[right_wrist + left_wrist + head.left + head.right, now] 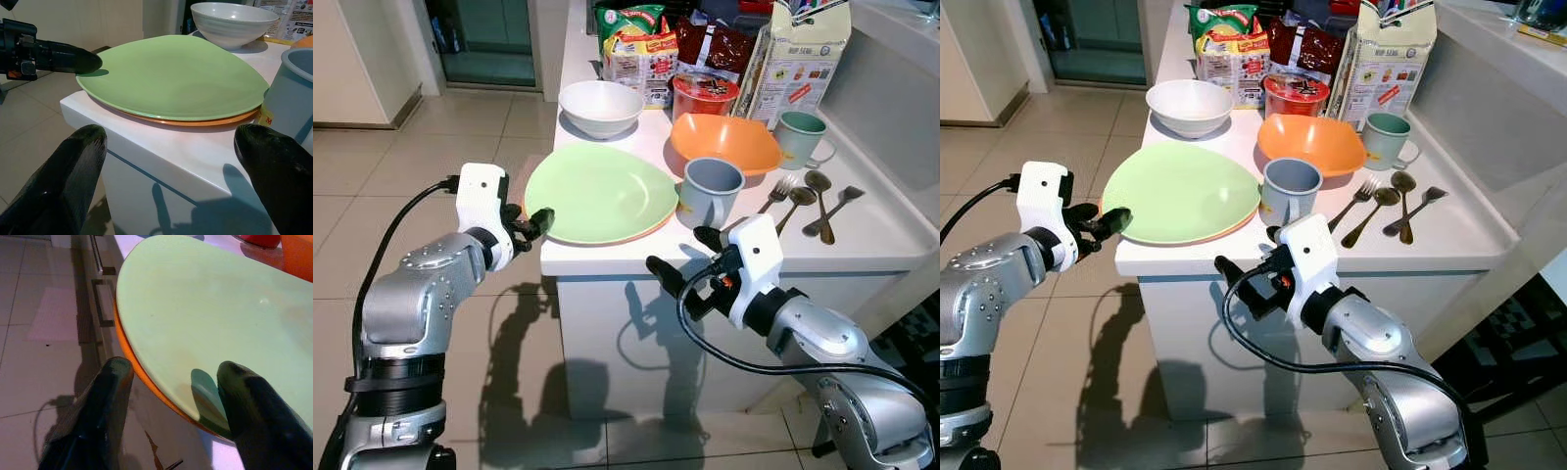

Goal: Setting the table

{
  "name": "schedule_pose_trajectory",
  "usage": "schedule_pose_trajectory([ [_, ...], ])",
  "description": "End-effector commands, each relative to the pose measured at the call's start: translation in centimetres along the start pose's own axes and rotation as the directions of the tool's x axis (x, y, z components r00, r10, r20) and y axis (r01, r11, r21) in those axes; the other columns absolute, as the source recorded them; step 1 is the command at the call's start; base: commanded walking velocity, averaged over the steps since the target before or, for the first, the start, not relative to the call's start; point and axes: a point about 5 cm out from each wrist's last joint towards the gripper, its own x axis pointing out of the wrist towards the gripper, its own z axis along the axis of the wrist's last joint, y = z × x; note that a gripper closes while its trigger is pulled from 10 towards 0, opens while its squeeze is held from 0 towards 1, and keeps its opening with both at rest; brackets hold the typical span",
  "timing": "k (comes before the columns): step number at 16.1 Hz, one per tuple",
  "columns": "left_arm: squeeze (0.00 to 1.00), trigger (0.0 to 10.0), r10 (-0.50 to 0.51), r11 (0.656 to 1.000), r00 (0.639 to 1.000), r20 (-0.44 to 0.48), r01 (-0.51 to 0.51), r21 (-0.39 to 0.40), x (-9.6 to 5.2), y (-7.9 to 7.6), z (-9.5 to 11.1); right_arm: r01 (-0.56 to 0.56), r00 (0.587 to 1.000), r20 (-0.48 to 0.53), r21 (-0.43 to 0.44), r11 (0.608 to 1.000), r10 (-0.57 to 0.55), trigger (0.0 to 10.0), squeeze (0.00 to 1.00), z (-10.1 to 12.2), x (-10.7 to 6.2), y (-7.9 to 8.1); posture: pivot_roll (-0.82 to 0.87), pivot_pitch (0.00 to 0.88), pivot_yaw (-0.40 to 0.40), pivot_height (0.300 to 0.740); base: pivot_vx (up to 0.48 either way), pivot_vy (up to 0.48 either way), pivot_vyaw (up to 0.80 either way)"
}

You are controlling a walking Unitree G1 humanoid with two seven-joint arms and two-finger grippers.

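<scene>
A light green plate (597, 191) lies stacked on an orange plate (195, 121) at the near left corner of the white counter (862, 235). My left gripper (536, 223) is open at the stack's left rim. In the left wrist view its fingertips (120, 367) stand on either side of the plates' edge. My right gripper (680, 251) is open, in front of the counter's front edge and just above it, holding nothing. A grey-blue mug (710, 191) stands right of the plates, and forks and spoons (813, 201) lie further right.
Behind the plates stand a white bowl (600, 106), an orange bowl (724, 142), a green mug (800, 137), a red noodle cup (705, 95), snack packets (641, 44) and a tall carton (798, 59). Tiled floor (372, 166) stretches to the left.
</scene>
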Motion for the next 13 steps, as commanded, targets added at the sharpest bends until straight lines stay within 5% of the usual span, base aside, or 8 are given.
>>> schedule_pose_trajectory([
  [1, 0.00, 0.0, -0.015, 1.000, 0.999, -0.049, 0.014, -0.020, 0.1, 0.1, -0.7, 0.000, 1.000, -0.017, -0.006, 1.000, 0.000, 10.0, 0.00, -0.2, -0.2, -0.1, 0.05, 0.000, -0.064, 0.740, 0.000, 0.000, 0.00],
  [13, 0.00, 0.0, 0.012, 0.995, 1.000, 0.012, -0.011, -0.100, -0.2, 1.7, 1.2, 0.043, 0.999, -0.015, -0.016, 0.999, -0.043, 10.0, 0.00, -0.2, 0.0, -0.5, 0.05, 0.000, -0.052, 0.740, 0.000, 0.000, 0.00],
])
